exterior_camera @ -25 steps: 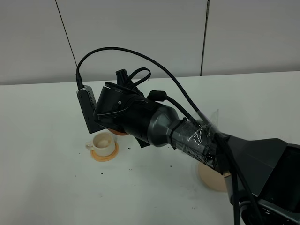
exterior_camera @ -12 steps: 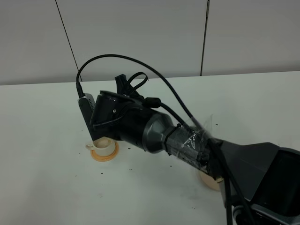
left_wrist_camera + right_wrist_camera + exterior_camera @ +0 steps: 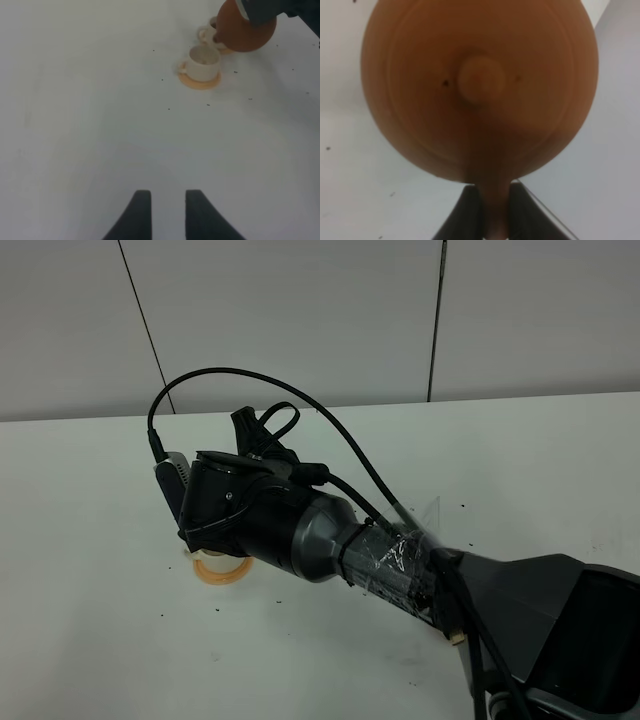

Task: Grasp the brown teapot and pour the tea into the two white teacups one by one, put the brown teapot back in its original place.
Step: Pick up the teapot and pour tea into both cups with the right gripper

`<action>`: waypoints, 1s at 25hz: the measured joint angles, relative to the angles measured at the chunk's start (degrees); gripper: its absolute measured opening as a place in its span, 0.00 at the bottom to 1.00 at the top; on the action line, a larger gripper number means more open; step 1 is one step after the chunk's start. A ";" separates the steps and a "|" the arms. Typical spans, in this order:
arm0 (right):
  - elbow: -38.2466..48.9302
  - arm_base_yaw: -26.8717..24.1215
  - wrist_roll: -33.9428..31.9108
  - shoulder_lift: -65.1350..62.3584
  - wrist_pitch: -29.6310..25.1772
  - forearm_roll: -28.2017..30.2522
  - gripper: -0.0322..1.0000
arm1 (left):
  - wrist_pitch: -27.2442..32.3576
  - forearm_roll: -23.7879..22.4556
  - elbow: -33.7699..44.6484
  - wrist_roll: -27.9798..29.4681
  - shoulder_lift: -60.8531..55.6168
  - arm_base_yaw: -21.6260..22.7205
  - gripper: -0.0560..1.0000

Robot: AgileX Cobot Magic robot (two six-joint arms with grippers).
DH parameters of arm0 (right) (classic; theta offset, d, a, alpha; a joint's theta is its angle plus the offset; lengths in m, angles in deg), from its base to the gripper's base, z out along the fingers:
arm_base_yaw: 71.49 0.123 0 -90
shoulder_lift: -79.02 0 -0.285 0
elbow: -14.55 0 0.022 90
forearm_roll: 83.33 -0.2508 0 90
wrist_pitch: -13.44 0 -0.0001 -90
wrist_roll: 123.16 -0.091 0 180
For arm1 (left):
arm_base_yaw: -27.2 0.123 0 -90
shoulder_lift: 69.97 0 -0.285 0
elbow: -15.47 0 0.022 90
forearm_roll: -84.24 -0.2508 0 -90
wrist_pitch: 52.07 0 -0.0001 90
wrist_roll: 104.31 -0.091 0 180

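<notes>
Since a second ago the right arm [image 3: 300,530] has shifted slightly toward 8 o'clock in the high view. Its wrist now overhangs the orange coaster [image 3: 222,572], only the rim showing. I see the right fingers [image 3: 470,210] clamped on the loop handle of the brown teapot [image 3: 480,85]. Left wrist view: teapot aloft, tipped over the nearer white teacup [image 3: 209,31]; the farther teacup [image 3: 204,61] sits on its coaster just beside. Whether tea is running I cannot tell. The left fingers [image 3: 143,215] stand apart above the counter, well apart from the cups. Of the tan coaster [image 3: 456,638], at 5 o'clock, a sliver shows behind the arm.
</notes>
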 joint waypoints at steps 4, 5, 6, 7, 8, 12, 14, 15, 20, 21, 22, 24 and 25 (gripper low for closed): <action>0.00 0.12 0.00 0.00 0.19 0.13 0.12 | 0.00 0.00 0.00 0.00 0.00 0.00 0.28; 0.00 0.12 0.05 0.00 0.19 0.31 0.12 | 0.00 0.00 0.00 0.00 0.00 0.00 0.28; 0.00 0.17 0.12 0.00 0.19 0.69 0.12 | 0.00 0.00 0.00 0.00 0.00 0.00 0.28; 0.00 0.17 0.12 0.00 0.19 0.92 0.12 | 0.00 0.00 0.00 0.00 0.00 0.00 0.28; 0.00 0.17 0.16 0.00 0.26 1.20 0.12 | 0.00 0.00 0.00 0.00 0.00 0.00 0.28; 0.00 0.17 0.35 0.05 0.40 2.00 0.12 | 0.00 0.00 0.00 0.00 0.00 0.00 0.28; 0.00 0.17 0.35 0.05 0.45 2.80 0.12 | 0.00 0.00 0.00 0.00 0.00 0.00 0.28; 0.00 0.17 0.35 0.05 0.45 3.11 0.12 | 0.00 0.00 0.00 0.00 0.00 0.00 0.28; 0.00 0.17 0.35 0.05 0.45 3.53 0.12 | 0.00 0.00 0.00 0.00 0.00 0.00 0.28; 0.00 0.17 0.42 0.11 0.45 3.75 0.12 | 0.00 0.00 0.00 0.00 0.00 0.00 0.28; 0.00 0.17 0.58 0.11 0.47 3.97 0.12 | 0.00 0.00 0.00 0.00 0.00 0.00 0.28; 0.00 0.17 0.88 0.17 0.52 4.22 0.12 | 0.00 0.00 0.00 0.00 0.00 0.00 0.28; 0.00 0.17 1.02 0.19 0.52 4.29 0.12 | 0.00 0.00 0.00 0.00 0.00 0.00 0.28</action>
